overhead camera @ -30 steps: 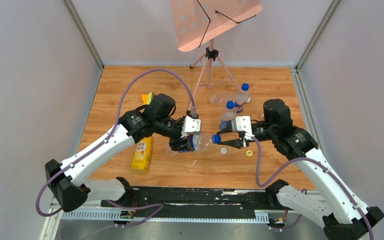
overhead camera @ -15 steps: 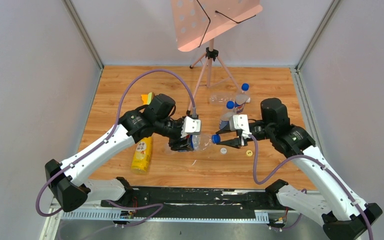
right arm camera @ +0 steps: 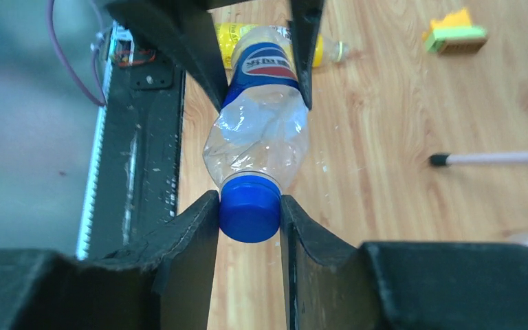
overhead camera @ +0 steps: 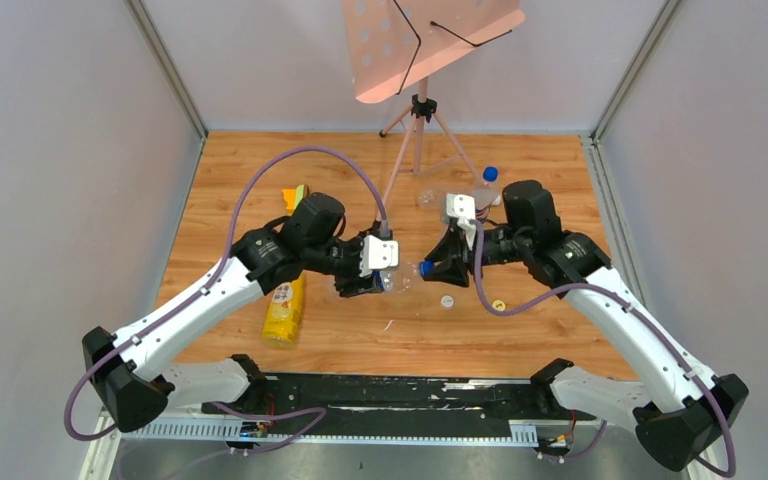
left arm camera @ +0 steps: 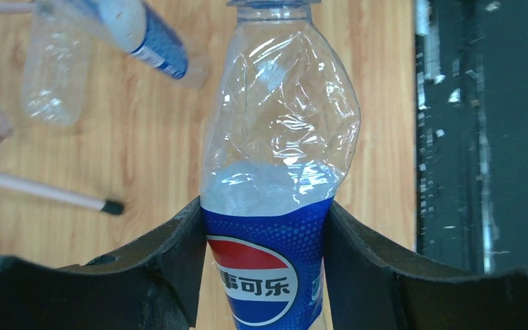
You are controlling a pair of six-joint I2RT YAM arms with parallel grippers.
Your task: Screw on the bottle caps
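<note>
clear bottle [left arm camera: 278, 124]: long axis level, neck toward right arm, base toward left arm | left gripper [left arm camera: 264, 227]: fingers clamped on the bottle's blue-labelled body | right gripper [right arm camera: 248, 203]: fingers pinching blue cap [right arm camera: 249, 210] seated on the bottle's neck | white cap [overhead camera: 447, 300], yellow cap [overhead camera: 499, 305]: on table [overhead camera: 360, 180] near the bottle's neck end | yellow bottle [overhead camera: 285, 310]: lying beyond its base end

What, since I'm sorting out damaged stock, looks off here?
The clear bottle held in the left end effector is crumpled and dented along its upper half. The right end effector grips its blue cap, which looks undamaged.
</note>
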